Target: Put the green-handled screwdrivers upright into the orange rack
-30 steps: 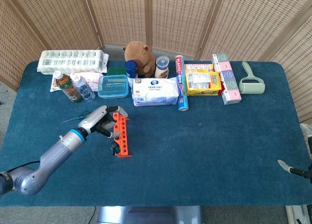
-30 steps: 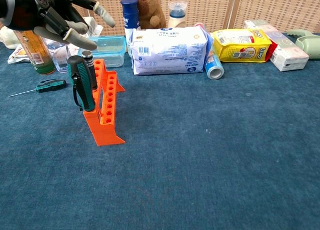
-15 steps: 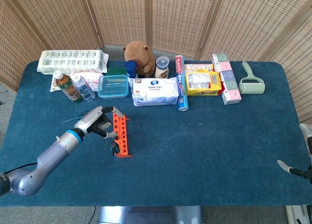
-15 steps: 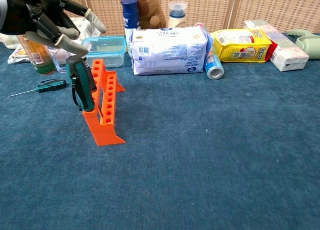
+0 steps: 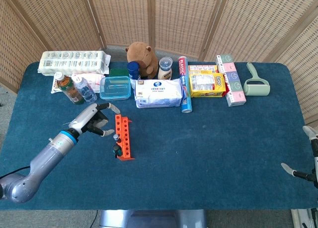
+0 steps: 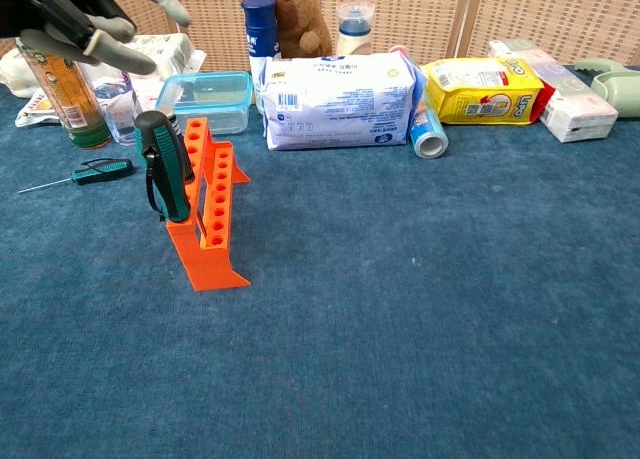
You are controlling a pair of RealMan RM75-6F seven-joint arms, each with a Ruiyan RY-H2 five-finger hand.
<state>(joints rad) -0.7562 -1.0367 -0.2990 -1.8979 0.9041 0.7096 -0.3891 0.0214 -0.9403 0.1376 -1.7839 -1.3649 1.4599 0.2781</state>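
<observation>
A blue cloth is spread over the counter [image 5: 208,138], and woven screens [image 5: 149,14] are set behind it. The orange rack [image 5: 124,137] stands at middle left with one green-handled screwdriver [image 6: 163,166] upright in it. Another screwdriver [image 6: 95,170] lies flat at the left. The left hand [image 5: 94,119] is held open and empty beside the rack. The right hand [image 5: 300,173] is barely seen at the right edge, open and empty.

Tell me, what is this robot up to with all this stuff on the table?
It is sorting screwdrivers into an orange rack. One green-handled screwdriver already stands upright in it. The left hand hovers open beside the rack, holding nothing. A smaller screwdriver lies on the blue cloth, waiting.
</observation>
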